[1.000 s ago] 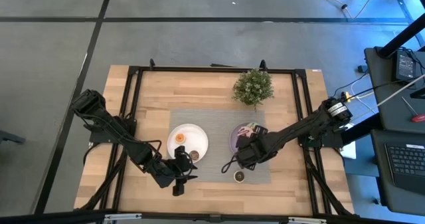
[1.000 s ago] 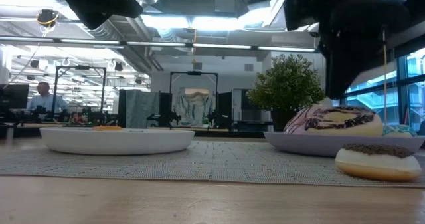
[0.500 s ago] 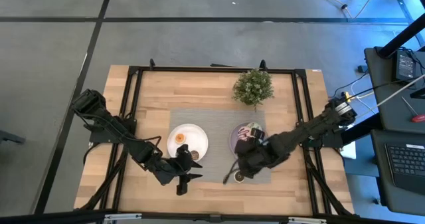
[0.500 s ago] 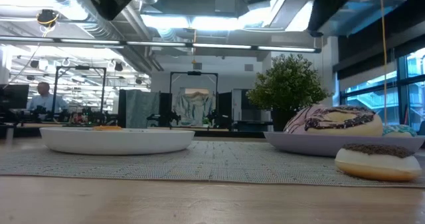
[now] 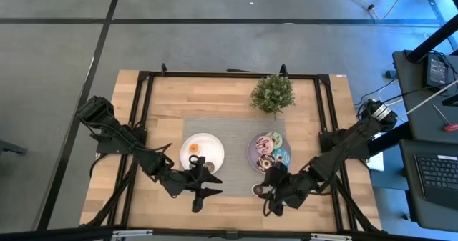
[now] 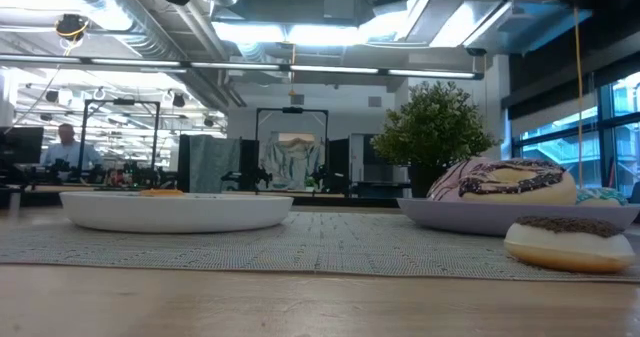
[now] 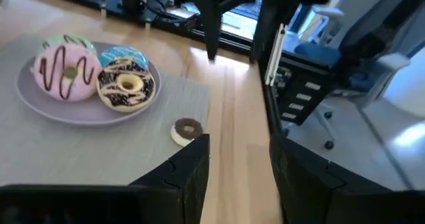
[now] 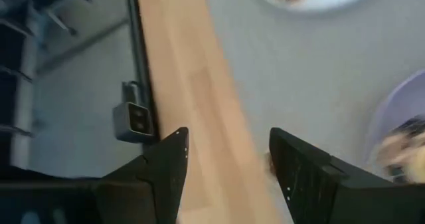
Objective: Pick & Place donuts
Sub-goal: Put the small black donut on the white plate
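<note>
Large donuts, pink (image 7: 63,70), blue (image 7: 123,53), chocolate-sprinkled (image 7: 126,89) and green-white (image 7: 74,40), lie on the lilac plate (image 5: 252,152). A dark brown mini donut (image 5: 257,189) lies flat on the grey mat, near the plate; it also shows in the low view (image 6: 568,242). An orange mini donut (image 5: 194,149) and one other mini lie on the white plate (image 5: 213,146). My left gripper (image 5: 210,187) is open and empty, near the white plate's near side. My right gripper (image 5: 269,195) is open and empty, just beyond the dark brown mini, toward the near edge.
A potted plant (image 5: 273,93) stands at the mat's far edge. The grey mat (image 5: 232,130) covers the table's middle. Bare wood (image 5: 236,205) runs along the near edge. A small camera (image 8: 137,120) sits at the table's near edge. A person (image 6: 64,142) sits far off in the room.
My right gripper has gone from over the lilac plate toward the table's near edge, past the dark brown mini donut, uncovering the large donuts. My left gripper has shifted a little toward the right and turned its fingers toward the right.
</note>
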You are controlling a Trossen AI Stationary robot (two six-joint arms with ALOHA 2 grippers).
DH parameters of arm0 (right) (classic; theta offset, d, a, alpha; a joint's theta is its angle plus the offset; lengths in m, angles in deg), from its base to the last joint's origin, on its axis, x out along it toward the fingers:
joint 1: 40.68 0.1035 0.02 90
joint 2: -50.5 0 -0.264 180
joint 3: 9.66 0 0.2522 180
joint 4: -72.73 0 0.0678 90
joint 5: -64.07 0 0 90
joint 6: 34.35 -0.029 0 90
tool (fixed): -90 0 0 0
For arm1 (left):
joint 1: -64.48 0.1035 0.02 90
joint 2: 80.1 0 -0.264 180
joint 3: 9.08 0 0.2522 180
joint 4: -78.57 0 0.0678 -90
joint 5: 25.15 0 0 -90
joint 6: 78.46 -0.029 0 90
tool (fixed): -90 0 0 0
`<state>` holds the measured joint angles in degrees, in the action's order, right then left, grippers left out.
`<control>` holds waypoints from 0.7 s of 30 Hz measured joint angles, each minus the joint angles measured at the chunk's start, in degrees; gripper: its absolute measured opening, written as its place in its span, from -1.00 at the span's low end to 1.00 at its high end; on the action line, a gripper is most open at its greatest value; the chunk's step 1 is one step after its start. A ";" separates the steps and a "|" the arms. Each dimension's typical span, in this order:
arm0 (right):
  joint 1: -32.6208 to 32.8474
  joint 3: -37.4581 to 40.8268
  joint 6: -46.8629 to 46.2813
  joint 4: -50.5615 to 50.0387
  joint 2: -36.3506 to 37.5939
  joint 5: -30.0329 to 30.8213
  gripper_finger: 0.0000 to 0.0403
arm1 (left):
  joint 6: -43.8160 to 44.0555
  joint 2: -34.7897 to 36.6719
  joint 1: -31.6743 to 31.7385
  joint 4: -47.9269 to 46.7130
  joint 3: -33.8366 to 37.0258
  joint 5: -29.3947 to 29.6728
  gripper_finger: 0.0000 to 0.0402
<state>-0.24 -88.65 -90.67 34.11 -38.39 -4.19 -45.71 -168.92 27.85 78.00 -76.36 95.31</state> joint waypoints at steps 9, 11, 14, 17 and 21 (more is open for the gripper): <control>-0.50 8.49 -8.65 6.72 -3.42 0.51 0.05 | 7.09 0.00 -0.01 0.37 0.00 0.03 -0.24; -0.83 8.51 -9.45 4.75 -4.69 0.60 0.05 | 7.22 0.00 -0.01 0.36 0.00 0.06 -0.24; -0.96 8.51 -8.33 4.98 -7.30 0.34 0.01 | 7.46 0.00 -0.01 0.35 0.00 0.07 -0.24; -0.88 7.68 -7.93 4.41 -10.10 -0.70 -0.04 | 8.25 0.00 -0.01 0.34 0.00 0.04 -0.24; -0.94 5.44 -7.75 1.55 -12.72 -1.70 -0.13 | 8.22 0.00 -0.01 0.33 0.00 0.07 -0.24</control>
<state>-1.18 -83.21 -98.42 35.66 -51.12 -5.89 -37.49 -168.92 27.83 78.33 -76.36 95.37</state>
